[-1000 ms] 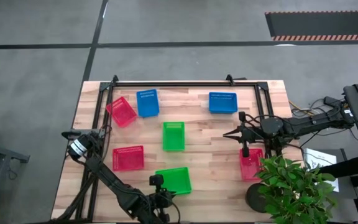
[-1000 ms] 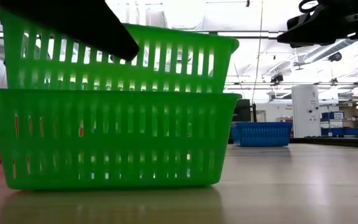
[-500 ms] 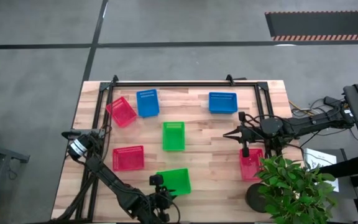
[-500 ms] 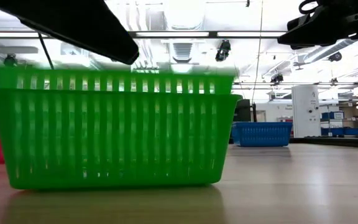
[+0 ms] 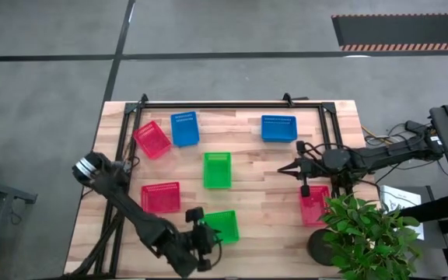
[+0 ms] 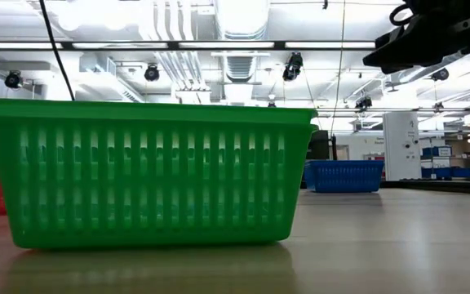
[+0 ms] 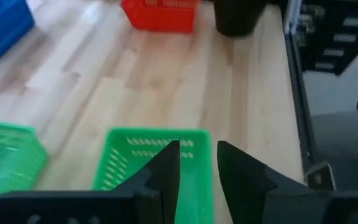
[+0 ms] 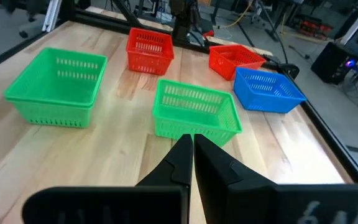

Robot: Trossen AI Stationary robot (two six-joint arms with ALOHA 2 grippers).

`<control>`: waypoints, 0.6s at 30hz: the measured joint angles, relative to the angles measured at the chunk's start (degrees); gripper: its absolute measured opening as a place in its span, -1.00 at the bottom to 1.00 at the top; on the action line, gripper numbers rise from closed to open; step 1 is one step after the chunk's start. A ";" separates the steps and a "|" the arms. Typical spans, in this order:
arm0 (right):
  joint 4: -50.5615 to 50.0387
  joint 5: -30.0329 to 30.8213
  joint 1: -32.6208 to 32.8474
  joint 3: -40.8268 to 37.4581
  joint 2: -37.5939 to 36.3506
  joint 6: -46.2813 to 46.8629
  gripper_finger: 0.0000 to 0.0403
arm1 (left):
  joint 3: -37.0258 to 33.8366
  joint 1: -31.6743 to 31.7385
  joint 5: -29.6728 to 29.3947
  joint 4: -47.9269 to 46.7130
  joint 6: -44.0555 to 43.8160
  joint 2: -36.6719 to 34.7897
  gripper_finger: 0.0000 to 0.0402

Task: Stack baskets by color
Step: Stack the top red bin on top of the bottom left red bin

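Note:
Two green baskets [image 6: 145,175] sit nested, one rim just above the other, near the table's front edge [image 5: 222,225]. My left gripper [image 7: 197,146] hovers open above this stack [image 7: 148,165], touching nothing. A third green basket [image 5: 217,169] rests alone at mid-table. Red baskets stand at the left [image 5: 160,197], far left [image 5: 152,139] and right [image 5: 314,204]. Blue baskets lie at the back [image 5: 184,128] and back right [image 5: 278,127]. My right gripper [image 8: 192,140] is shut in the air over the right half [image 5: 286,167], pointing toward the table's left.
A potted plant [image 5: 364,233] stands at the near right corner, beside the right red basket. A black frame rail [image 5: 232,103] runs along the far edge. Bare wood lies between the single green basket and the right red basket.
The upper green basket, which a dark finger held raised and tilted above the lower one, has dropped and now sits nested in it. My left gripper has let it go and has risen out of the low view.

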 joint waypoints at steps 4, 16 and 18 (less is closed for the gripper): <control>0.32 -0.01 -0.04 0.08 1.70 -0.16 -0.96 | -1.53 1.76 0.86 -2.20 1.71 -5.12 -0.55; -1.21 -0.02 -0.04 1.68 3.93 -1.81 -0.96 | -7.84 11.35 3.56 -22.35 -14.40 -17.09 -0.55; -1.92 -0.02 -0.04 1.95 3.85 -2.21 -0.96 | -9.66 13.57 4.72 -25.28 -17.70 -18.26 -0.55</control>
